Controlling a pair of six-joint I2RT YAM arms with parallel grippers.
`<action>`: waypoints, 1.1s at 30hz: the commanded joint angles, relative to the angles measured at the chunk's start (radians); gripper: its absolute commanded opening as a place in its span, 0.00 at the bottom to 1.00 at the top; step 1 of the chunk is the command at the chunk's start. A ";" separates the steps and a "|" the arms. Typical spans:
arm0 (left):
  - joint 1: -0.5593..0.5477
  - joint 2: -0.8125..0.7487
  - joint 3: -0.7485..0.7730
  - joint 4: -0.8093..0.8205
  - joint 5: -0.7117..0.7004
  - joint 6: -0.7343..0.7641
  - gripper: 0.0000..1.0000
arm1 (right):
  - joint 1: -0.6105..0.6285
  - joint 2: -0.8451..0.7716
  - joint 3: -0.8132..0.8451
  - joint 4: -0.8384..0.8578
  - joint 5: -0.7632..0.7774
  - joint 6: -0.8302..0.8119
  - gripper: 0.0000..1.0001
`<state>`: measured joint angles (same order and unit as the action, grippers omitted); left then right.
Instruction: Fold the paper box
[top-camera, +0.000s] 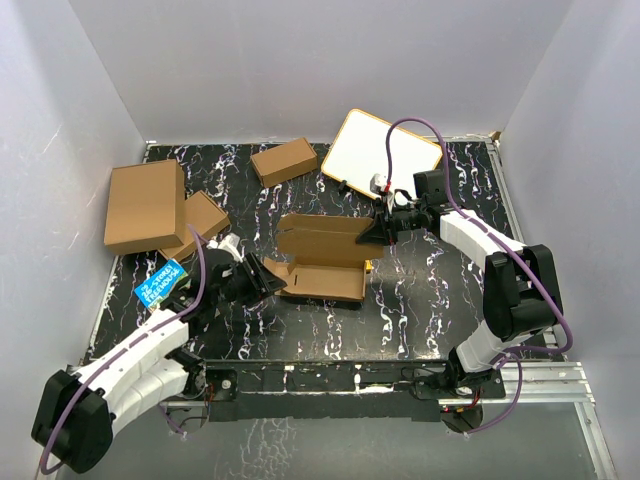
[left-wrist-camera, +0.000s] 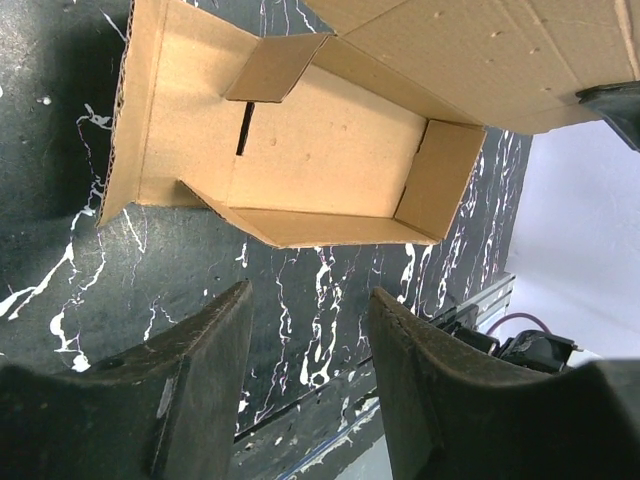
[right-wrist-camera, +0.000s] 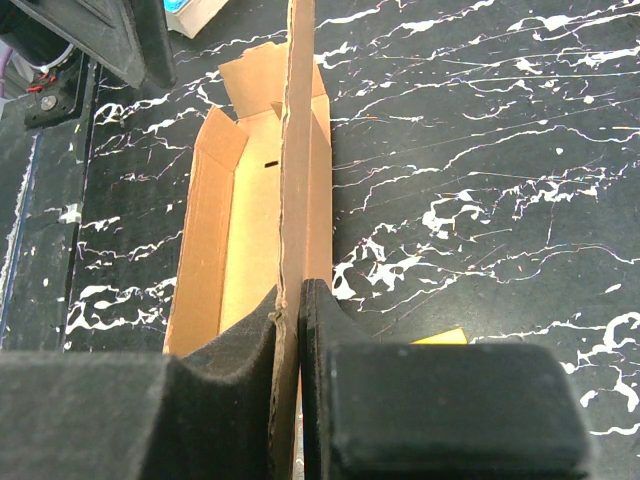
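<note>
The paper box (top-camera: 320, 262) is a plain brown cardboard mailer lying half-formed in the middle of the black marbled table, tray open, lid panel raised. My right gripper (top-camera: 383, 228) is shut on the edge of the lid panel (right-wrist-camera: 296, 150), which stands on edge between its fingers above the open tray (right-wrist-camera: 240, 230). My left gripper (top-camera: 262, 277) is open and empty, just left of the box's left end. In the left wrist view the open tray (left-wrist-camera: 320, 160) with its end flap lies beyond the spread fingers (left-wrist-camera: 200, 370).
A bigger brown carton (top-camera: 146, 204) and a smaller box (top-camera: 198, 222) lie at the far left. Another small closed box (top-camera: 284, 161) sits at the back. A white board (top-camera: 385, 151) lies at the back right. A blue packet (top-camera: 160, 281) is beside the left arm.
</note>
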<state>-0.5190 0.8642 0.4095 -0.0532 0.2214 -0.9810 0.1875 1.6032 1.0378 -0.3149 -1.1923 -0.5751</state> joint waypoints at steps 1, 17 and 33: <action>0.003 0.019 0.000 0.021 0.025 -0.004 0.45 | -0.005 -0.035 0.012 0.037 -0.036 -0.035 0.08; 0.003 0.153 0.073 -0.079 -0.045 0.133 0.06 | -0.004 -0.039 0.012 0.034 -0.039 -0.038 0.08; -0.004 0.459 0.046 0.449 0.084 0.161 0.04 | -0.004 -0.034 0.011 0.031 -0.044 -0.039 0.08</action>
<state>-0.5190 1.2900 0.4473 0.1822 0.2184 -0.8246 0.1875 1.6032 1.0378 -0.3180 -1.1923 -0.5762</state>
